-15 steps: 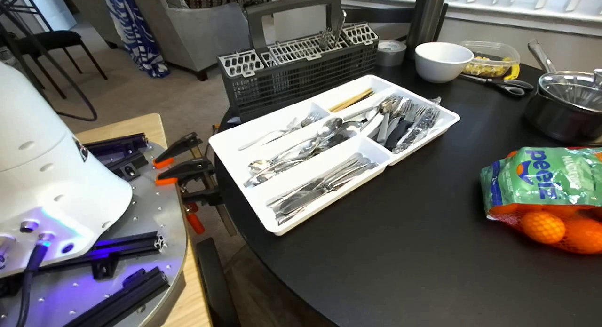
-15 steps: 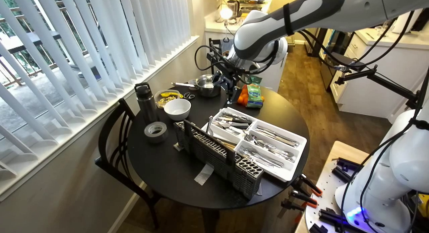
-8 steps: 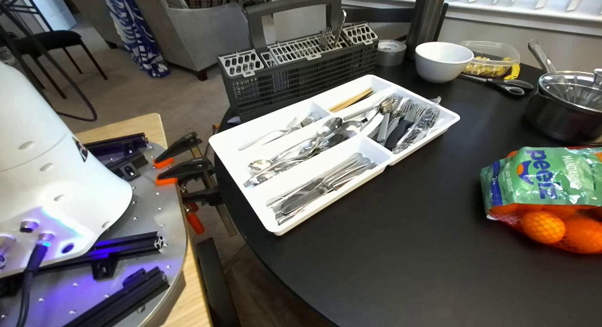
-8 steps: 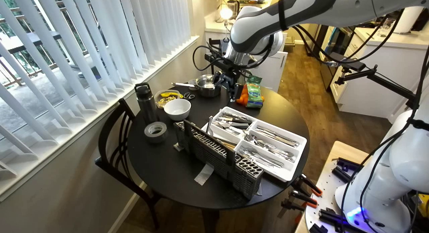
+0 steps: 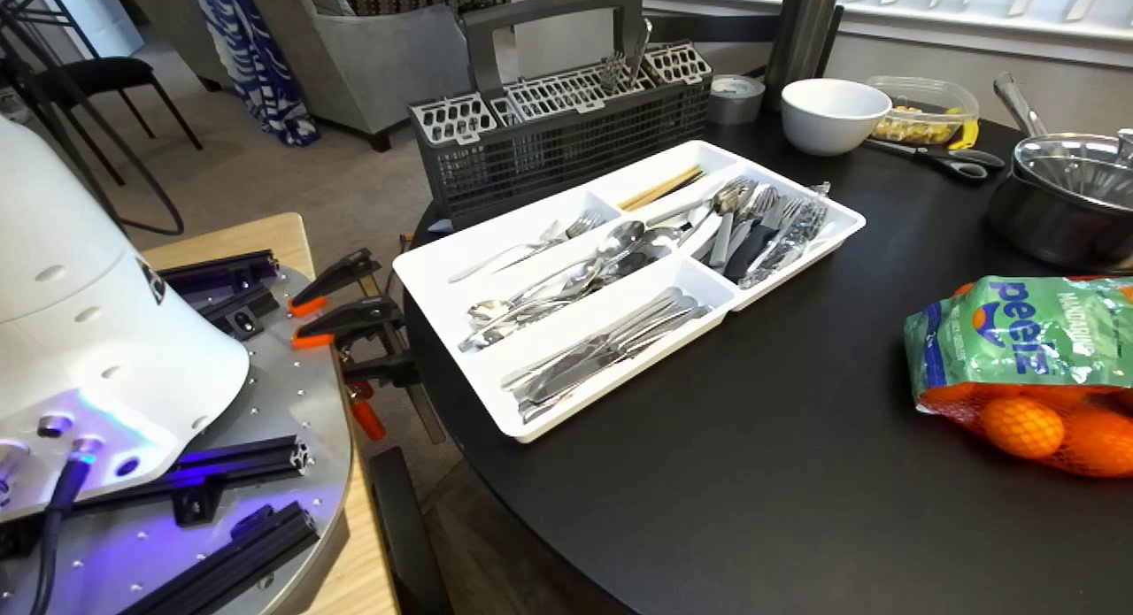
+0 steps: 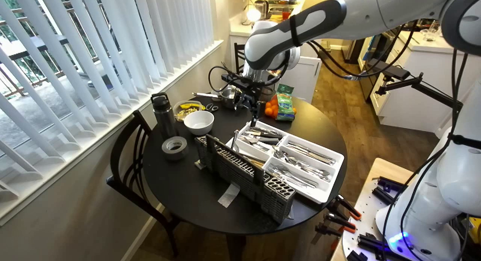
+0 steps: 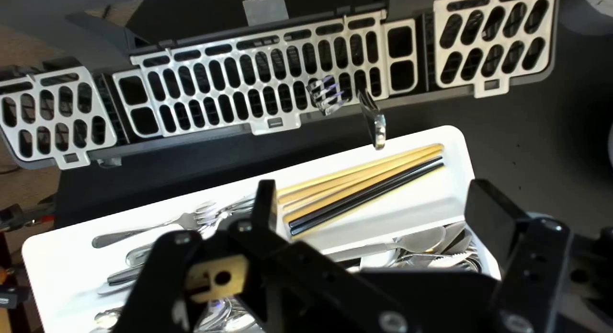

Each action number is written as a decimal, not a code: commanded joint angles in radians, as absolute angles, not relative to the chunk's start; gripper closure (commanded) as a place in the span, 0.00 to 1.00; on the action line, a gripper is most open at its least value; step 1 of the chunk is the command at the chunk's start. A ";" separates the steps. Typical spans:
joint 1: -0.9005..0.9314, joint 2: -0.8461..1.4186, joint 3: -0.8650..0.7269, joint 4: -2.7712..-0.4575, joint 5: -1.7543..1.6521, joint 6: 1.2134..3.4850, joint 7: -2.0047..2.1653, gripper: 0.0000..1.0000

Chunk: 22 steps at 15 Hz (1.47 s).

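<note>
Currently, the gripper (image 7: 378, 196) hangs above the white cutlery tray (image 7: 431, 191), its two jaws spread wide apart. Wooden and black chopsticks (image 7: 366, 190) lie together in one of the tray's compartments. Just beside the tray stands the grey dishwasher cutlery basket (image 5: 566, 150); a fork (image 7: 323, 96) and another metal utensil (image 7: 376, 124) poke up from its slotted top.

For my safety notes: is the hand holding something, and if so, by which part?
Nothing is held: the hand is open, its fingers wide apart with nothing gripped.
</note>
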<state>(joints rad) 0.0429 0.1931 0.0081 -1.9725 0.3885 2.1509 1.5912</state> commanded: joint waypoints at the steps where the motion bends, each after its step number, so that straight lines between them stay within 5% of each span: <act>1: 0.047 0.262 0.009 -1.900 0.363 2.094 1.594 0.00; 18: 0.082 0.388 0.019 -1.776 0.328 2.026 1.566 0.00; 19: 0.082 0.390 0.019 -1.775 0.331 2.031 1.566 0.25; 22: 0.082 0.395 0.021 -1.771 0.330 2.020 1.556 0.40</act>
<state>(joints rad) 0.0836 0.3874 0.0184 -1.7888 0.3370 2.0505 1.5818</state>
